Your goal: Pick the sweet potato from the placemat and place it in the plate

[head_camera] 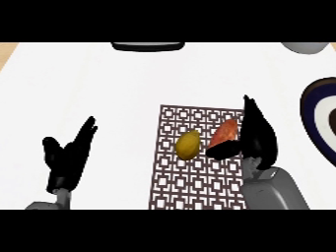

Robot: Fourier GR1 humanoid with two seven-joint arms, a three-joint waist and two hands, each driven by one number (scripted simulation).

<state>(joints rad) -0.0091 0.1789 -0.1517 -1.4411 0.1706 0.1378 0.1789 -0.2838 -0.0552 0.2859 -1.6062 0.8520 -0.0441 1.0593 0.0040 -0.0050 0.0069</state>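
While the spread right hand (261, 142) is straddling the sweet potato (227, 130),
a skewed close is risking rolling it into the yellow fruit (188, 144).

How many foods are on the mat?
2. A yellow fruit lies near the middle of the placemat; the orange sweet potato lies to its right, beside the right hand, which may hide more.

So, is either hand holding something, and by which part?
Nothing is held. The right hand is open beside the sweet potato, thumb at its near end, fingers along its right side. The left hand is open too.
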